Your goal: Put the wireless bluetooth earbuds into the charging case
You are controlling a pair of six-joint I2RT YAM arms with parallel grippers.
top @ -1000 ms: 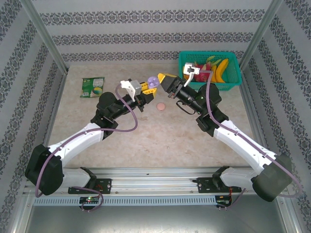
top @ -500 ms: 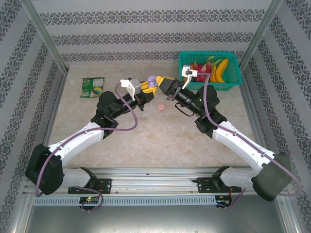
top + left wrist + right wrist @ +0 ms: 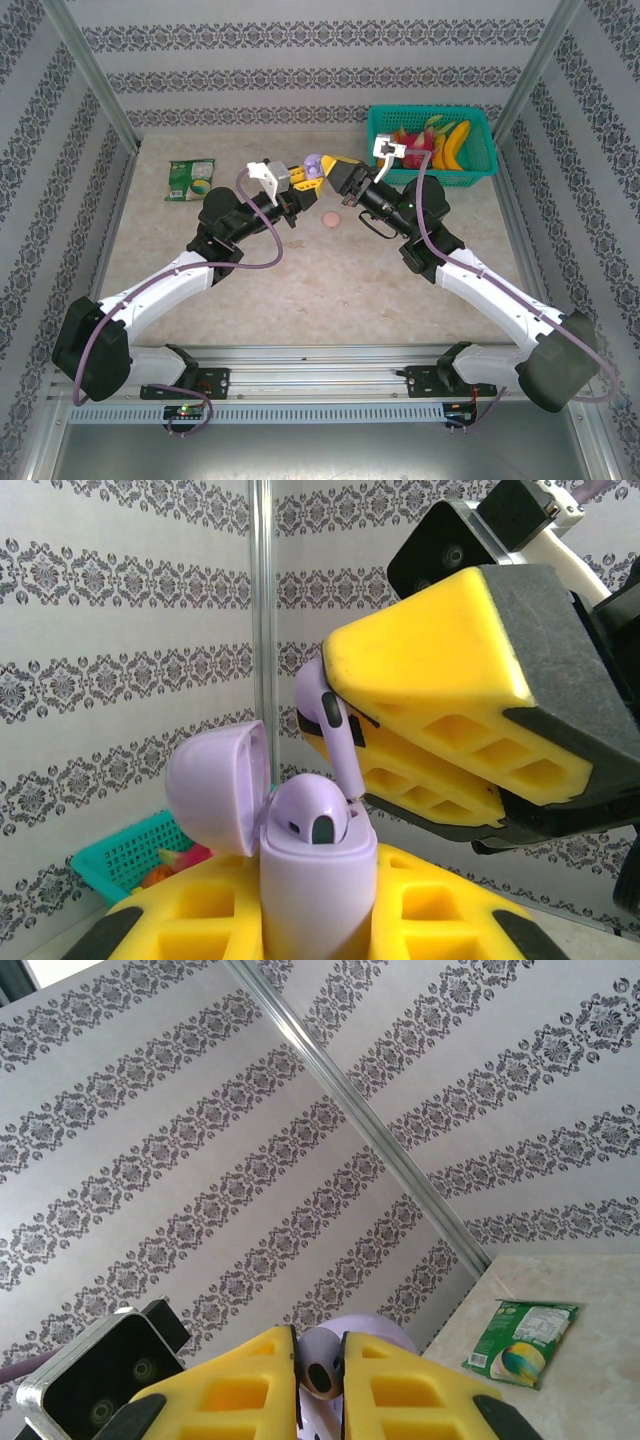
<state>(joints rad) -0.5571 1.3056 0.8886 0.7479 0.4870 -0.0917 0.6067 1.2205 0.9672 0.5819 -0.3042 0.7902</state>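
The right pincer (image 3: 318, 1370) is pinching a purple earbud (image 3: 330, 715) between its yellow fingers (image 3: 440, 670), which I am seeing closed down to the width of the bud's head. The stem is pointing downward out of the grip. Directly beneath this pincer, the left pincer (image 3: 303, 178) is clamping the purple charging case (image 3: 318, 895) upright between its own almost fully closed fingers. The case's lid (image 3: 215, 790) is standing hinged open on the side away from the right pincer. A second purple earbud (image 3: 312, 815) is sitting in the case, and the held bud's stem tip is hanging at the case's open mouth, just beside that seated bud. Whether the tip is touching the case I cannot tell. Both pincers are meeting tip to tip above the table (image 3: 350, 290). Just below them on the tabletop, a small pink round piece (image 3: 331, 219) is lying apart from both arms. Behind the right pincer, a teal basket (image 3: 480, 172) is holding bananas (image 3: 455, 145) and other fruit. Well off beyond the left pincer, a green packet (image 3: 190, 180) is lying flat.
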